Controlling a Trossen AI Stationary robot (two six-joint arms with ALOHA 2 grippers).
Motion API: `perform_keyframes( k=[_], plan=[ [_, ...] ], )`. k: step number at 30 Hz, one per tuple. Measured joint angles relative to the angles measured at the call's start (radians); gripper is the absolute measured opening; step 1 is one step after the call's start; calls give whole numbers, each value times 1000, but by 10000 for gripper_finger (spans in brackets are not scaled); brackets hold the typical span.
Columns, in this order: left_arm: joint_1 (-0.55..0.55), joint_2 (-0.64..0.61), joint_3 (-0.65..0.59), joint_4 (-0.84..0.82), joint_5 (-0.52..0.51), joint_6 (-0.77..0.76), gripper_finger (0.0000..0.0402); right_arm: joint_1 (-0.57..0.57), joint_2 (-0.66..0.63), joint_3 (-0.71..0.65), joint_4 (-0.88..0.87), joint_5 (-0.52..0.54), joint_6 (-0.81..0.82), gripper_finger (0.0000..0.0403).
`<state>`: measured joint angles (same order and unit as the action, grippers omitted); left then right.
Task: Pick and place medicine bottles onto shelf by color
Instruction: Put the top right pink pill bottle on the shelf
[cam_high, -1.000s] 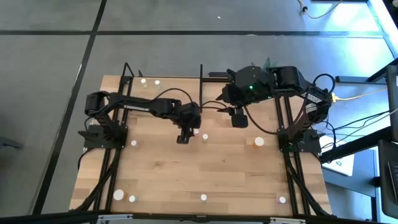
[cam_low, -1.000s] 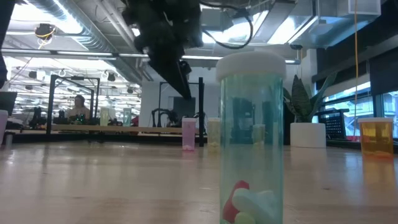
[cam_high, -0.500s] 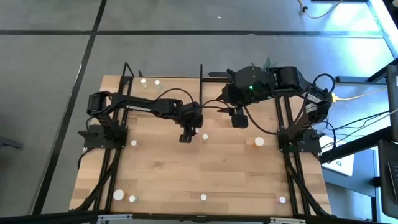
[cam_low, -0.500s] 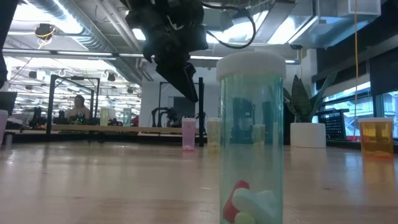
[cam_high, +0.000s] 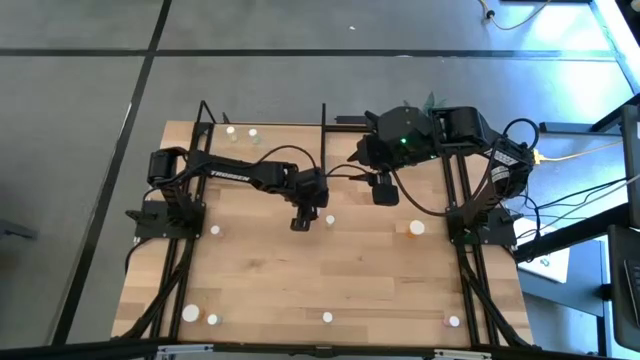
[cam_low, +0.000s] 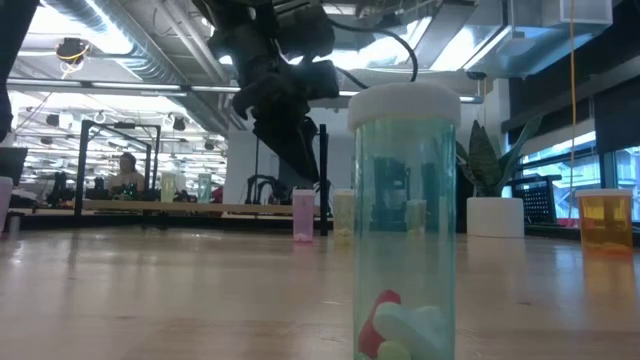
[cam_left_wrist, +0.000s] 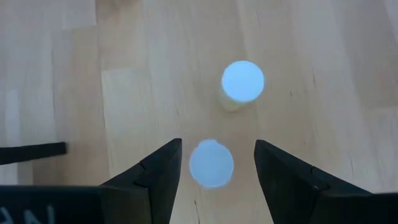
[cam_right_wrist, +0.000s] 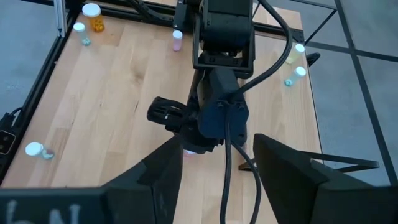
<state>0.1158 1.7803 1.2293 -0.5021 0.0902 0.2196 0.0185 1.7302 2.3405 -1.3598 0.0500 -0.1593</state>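
A light-wood table (cam_high: 300, 270) with black metal framing stands on a grey floor crossed by dark lines, seen from above. At its left edge the left arm's base is mounted; near the front-left corner sit a larger white-capped orange bottle (cam_high: 190, 313) and a small blue-green one (cam_high: 212, 320). A small bottle (cam_high: 215, 230) stands just right of the left arm's base. On the far-left side, two bottles (cam_high: 231, 130) rest on the table top near its back edge.

The left arm reaches across to the table's middle, where the left gripper (cam_high: 301, 222) hangs over the surface. In the left wrist view its fingers (cam_left_wrist: 155, 171) are spread apart, holding nothing, with a white-capped bottle (cam_left_wrist: 211, 163) standing between them and a second bottle (cam_left_wrist: 242, 84) just beyond. From above, that second bottle (cam_high: 330, 220) shows just right of the gripper.

A green bottle (cam_high: 327, 317) stands at the front centre; at table height it (cam_low: 405, 220) fills the foreground, pills at its bottom. Behind it lies an open room with ceiling lights, desks and a seated person (cam_low: 127, 172).

Further right, the right gripper (cam_high: 384, 190) waits over the back of the table, its fingers (cam_right_wrist: 165, 171) parted and empty. An orange bottle (cam_high: 416, 228) stands right of centre, and a small bottle (cam_high: 453, 321) sits near the front-right corner. A white plant pot (cam_low: 495, 216) stands at the far right.
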Motion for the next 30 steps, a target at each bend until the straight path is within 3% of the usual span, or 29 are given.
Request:
perform_keyframes(
  k=[30],
  plan=[
    [-2, 0, 0, -1, -46, -5, 195, 0, 0, 0, 0, 1, -3, 198]
  ],
)
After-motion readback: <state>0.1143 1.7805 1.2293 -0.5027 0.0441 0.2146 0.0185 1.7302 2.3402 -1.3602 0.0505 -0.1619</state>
